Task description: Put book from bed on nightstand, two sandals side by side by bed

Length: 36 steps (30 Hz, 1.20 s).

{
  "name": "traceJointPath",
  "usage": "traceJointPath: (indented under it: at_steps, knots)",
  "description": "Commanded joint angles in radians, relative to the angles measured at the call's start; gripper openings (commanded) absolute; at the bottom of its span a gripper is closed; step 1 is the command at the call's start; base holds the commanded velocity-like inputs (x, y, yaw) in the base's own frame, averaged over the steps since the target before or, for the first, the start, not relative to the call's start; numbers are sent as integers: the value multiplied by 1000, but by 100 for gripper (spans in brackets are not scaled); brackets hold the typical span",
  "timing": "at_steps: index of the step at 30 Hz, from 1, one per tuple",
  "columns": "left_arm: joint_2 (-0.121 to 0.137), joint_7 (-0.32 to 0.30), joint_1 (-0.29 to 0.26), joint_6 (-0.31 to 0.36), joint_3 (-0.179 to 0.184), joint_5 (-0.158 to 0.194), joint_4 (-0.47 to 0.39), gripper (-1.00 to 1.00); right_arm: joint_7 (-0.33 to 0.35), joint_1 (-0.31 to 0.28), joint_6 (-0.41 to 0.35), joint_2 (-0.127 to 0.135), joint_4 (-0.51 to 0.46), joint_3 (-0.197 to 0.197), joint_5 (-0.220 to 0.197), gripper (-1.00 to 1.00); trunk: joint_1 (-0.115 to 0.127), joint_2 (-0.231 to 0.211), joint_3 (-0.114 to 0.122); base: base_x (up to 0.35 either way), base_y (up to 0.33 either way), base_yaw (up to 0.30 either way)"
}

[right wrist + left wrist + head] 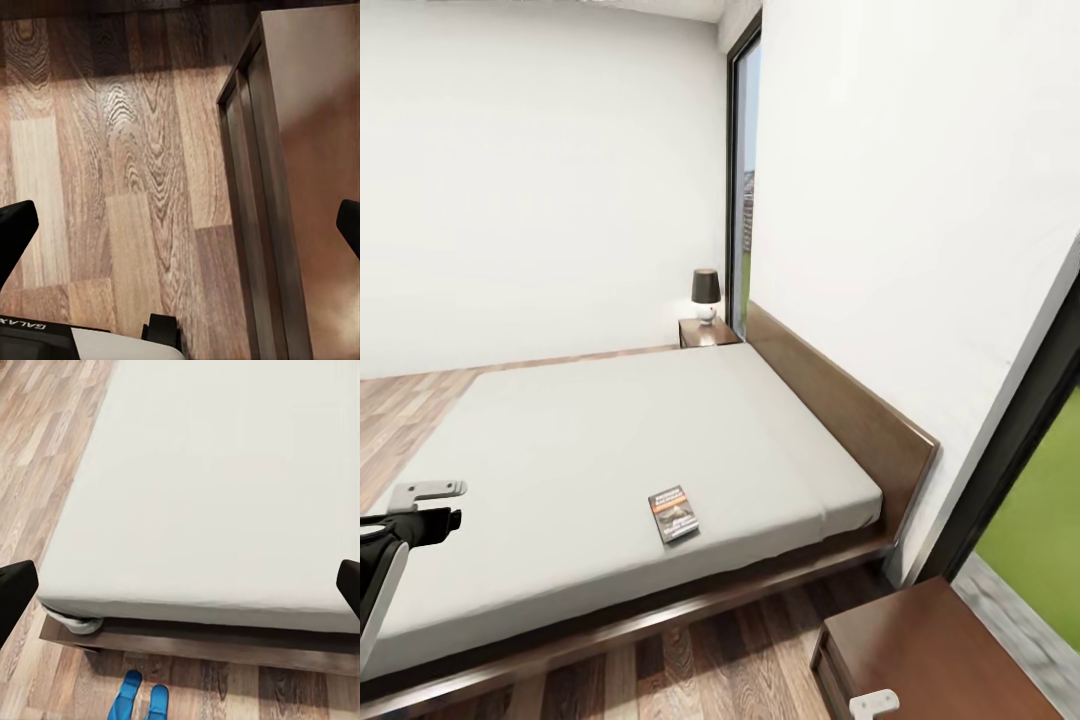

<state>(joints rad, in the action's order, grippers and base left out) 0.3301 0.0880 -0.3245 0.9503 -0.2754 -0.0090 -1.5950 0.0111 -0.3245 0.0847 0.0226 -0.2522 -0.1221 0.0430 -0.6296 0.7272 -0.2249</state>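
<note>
The book [673, 513] lies flat on the grey mattress of the bed [590, 450], close to its near edge. My left gripper [445, 508] hovers open over the mattress's left part, well left of the book. In the left wrist view its dark fingertips [15, 592] stand wide apart, with nothing between them. Two blue sandals [142, 697] lie close together on the floor by the bed frame [225, 641]. A nightstand [945, 650] stands at the lower right. My right gripper [180, 232] is open above the floor, beside that nightstand [300, 187].
A second nightstand [707, 333] carries a small lamp [706, 294] at the bed's far side, beside the headboard [840, 400]. Tall dark-framed windows [744, 180] flank the white wall. Wood-plank floor [690, 650] runs between the bed and the near nightstand.
</note>
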Motion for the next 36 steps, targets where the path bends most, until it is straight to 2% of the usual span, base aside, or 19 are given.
traceJointPath:
  at_steps: [1,6,12,15,28,36]
  knots:
    - [0,3,-1,5,1,0,-1,100,1,-1,3,0,1,-2,5,100,0,1,0,0,0,0]
    - [-1,3,-1,5,1,0,-1,100,1,-1,3,0,1,-2,5,100,0,1,8,0,0,0]
    - [-1,3,-1,5,1,0,-1,100,1,-1,3,0,1,-2,5,100,23,-41,37,0,0,0]
    - [-1,3,-1,5,1,0,-1,100,1,-1,3,0,1,-2,5,100,23,-41,41,0,0,0]
    - [-2,2,-2,4,3,0,-1,100,1,-1,3,0,1,-2,5,100,23,-41,46,29,0,3]
    - [-5,2,-2,4,4,-1,-1,100,1,-1,3,0,1,-2,5,100,23,-41,47,129,0,121]
